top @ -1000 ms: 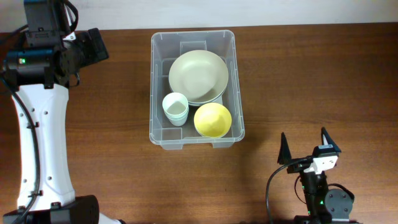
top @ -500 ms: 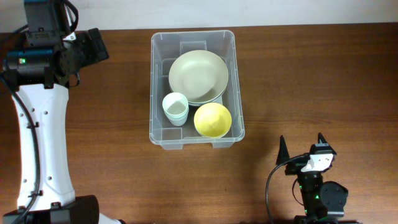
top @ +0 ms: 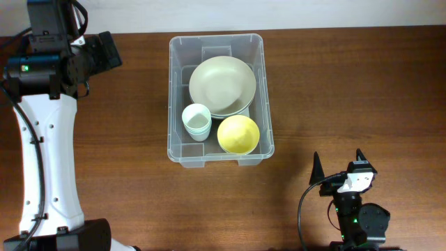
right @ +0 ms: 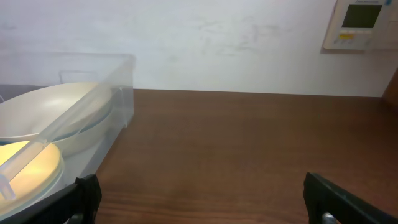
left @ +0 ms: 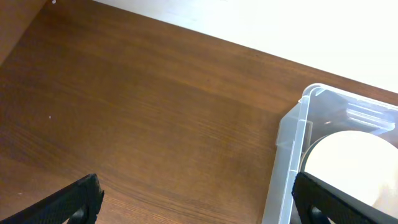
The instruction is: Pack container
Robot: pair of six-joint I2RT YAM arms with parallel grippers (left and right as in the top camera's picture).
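Note:
The container (top: 169, 97) is a clear plastic bin at the table's middle back. It holds a stack of pale green bowls (top: 221, 85), stacked white cups (top: 197, 120) and a yellow bowl (top: 238, 134). My left gripper (top: 108, 52) is open and empty at the far left, apart from the bin; its view shows the bin's corner (left: 292, 143) and a pale bowl (left: 354, 162) past its jaws (left: 199, 199). My right gripper (top: 339, 166) is open and empty near the front right. Its jaws (right: 205, 199) face the bare table right of the bin and the white wall behind.
The brown wooden table (top: 348, 90) runs right of the bin. A white wall stands behind the table, with a white control panel (right: 359, 23) on it at the right. The left arm's white link (top: 42, 153) runs along the left side.
My right gripper has moved down a little. The left arm and the bin's contents have not moved.

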